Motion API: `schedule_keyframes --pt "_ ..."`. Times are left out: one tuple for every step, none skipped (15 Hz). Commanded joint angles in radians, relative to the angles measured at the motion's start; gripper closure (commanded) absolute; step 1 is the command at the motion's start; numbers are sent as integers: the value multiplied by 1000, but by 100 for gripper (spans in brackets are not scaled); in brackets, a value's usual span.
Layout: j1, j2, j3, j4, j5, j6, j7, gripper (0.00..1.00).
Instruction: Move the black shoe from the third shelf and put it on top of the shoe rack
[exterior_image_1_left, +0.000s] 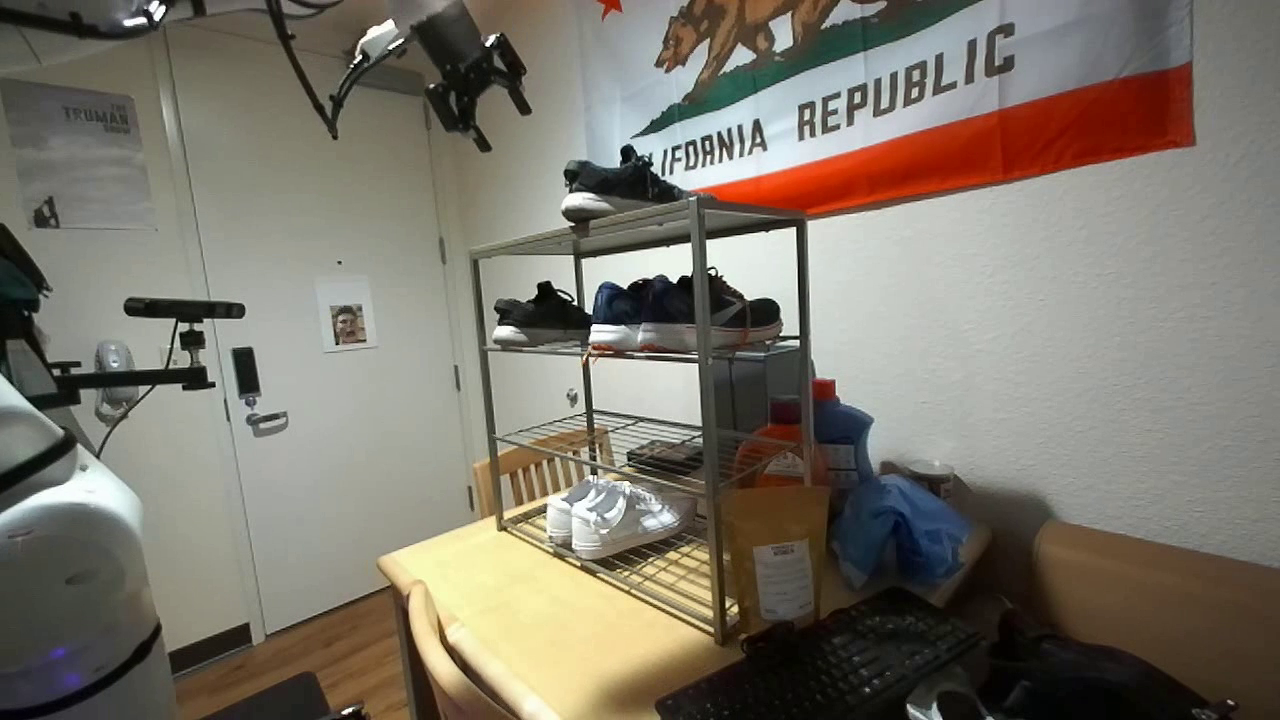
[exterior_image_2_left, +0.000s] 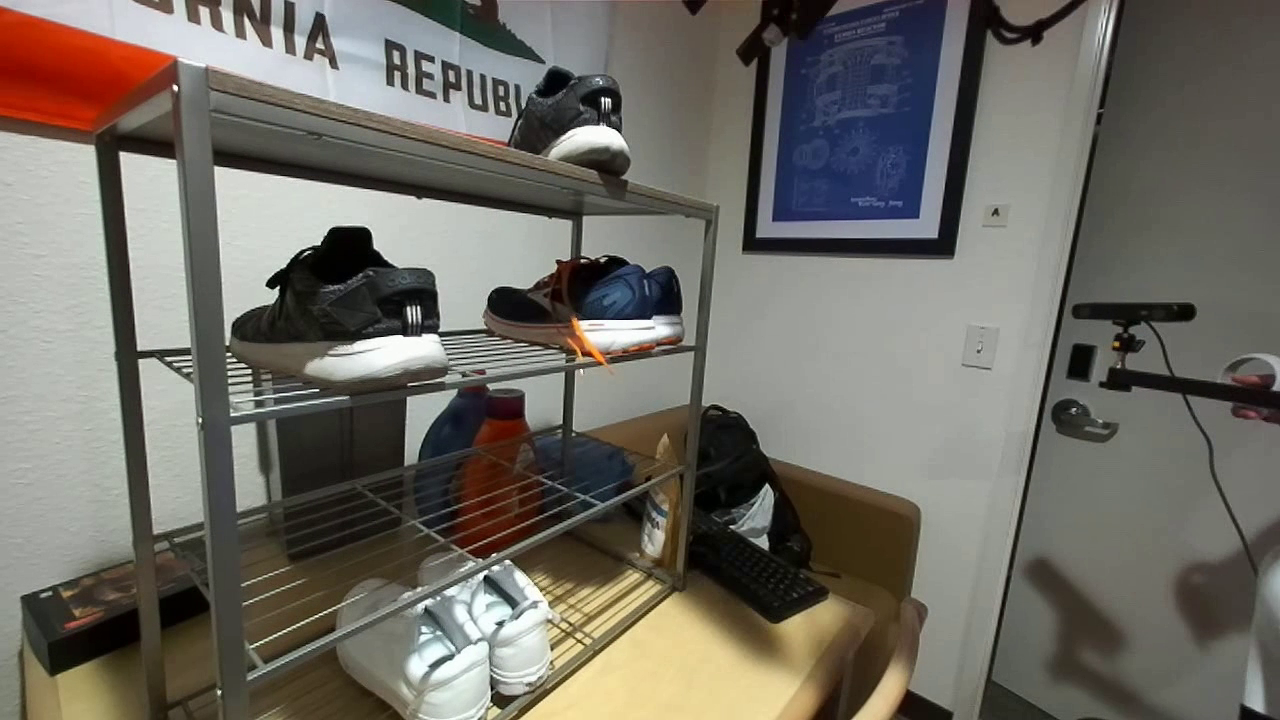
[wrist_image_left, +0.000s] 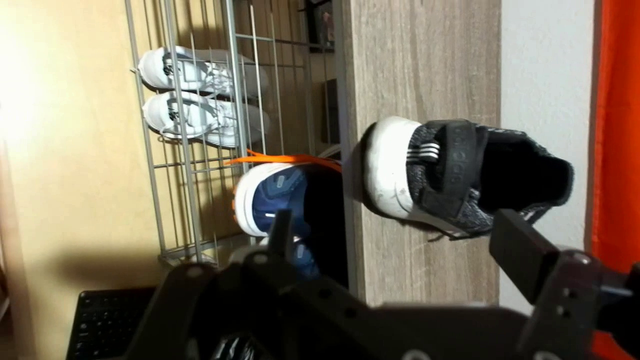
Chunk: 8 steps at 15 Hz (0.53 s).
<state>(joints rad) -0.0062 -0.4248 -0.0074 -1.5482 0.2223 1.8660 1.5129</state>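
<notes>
The gripper (exterior_image_1_left: 506, 129) is spread wide, nothing held, apart from the shoe rack (exterior_image_1_left: 709, 440); a black shoe (exterior_image_2_left: 572, 112) is seated on its wooden top (wrist_image_left: 425, 70), so the move is probably done; a second black shoe (exterior_image_2_left: 340, 308) is seen on the third shelf (exterior_image_2_left: 485, 355), outstanding only if intended.

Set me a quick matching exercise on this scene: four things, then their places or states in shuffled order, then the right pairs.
Things:
1. gripper
2. upper black shoe
3. blue shoes
4. white shoes

Places or states:
A. on the lowest tier of the shoe rack
B. open, holding nothing
C. sharing the third shelf from the bottom with the lower black shoe
D. on the wood-grained top board

Pairs: 1-B; 2-D; 3-C; 4-A
</notes>
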Motion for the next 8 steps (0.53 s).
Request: schedule_keyframes --pt "-7 -135 24 -233 35 71 -39 0" --pt "-7 -160 28 -277 40 78 -43 0" --pt "-10 -189 33 -331 43 92 -50 0" --pt "-11 -212 37 -375 49 101 -56 0" --pt "-12 -240 43 -429 50 117 -63 0" --pt "-13 -264 45 -476 54 124 -72 0" --pt "-25 -184 49 -348 39 66 -51 0" --pt "-25 -209 52 -394 41 77 -54 0"
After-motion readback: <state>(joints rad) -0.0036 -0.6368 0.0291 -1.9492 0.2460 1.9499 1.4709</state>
